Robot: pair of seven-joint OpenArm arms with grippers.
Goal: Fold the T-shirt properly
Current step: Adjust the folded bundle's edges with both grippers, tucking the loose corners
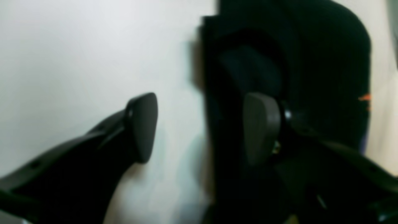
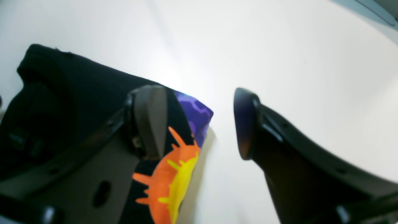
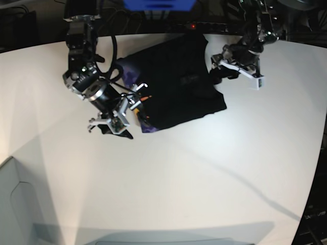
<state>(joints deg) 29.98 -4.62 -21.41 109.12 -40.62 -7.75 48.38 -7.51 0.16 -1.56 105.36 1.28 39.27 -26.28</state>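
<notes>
On the left of the base view, my right end effector [image 3: 118,113] hangs over the near-left edge of the T-shirt [image 3: 176,84], jaws spread fairly wide and holding nothing. Its wrist view shows one finger [image 2: 149,121] above the black cloth by the orange sun and purple print, the other over bare white counter [image 3: 168,178], so the edge lies between the two.

The T-shirt sits in a partly folded black bundle at the far middle of the counter, print peeking out at its near-left corner.

At right, my left end effector [image 3: 236,65] hovers at the bundle's right side, jaws partly open and empty. Its blurred wrist view shows one finger [image 1: 260,127] over the dark cloth and the other over white counter.

The fold looks incomplete to me. To do this step well, I judge both end effectors should come down astride their edges, pinch every layer at once, lift evenly and carry the cloth across together, keeping it taut so the print side does not bunch or slip.
</notes>
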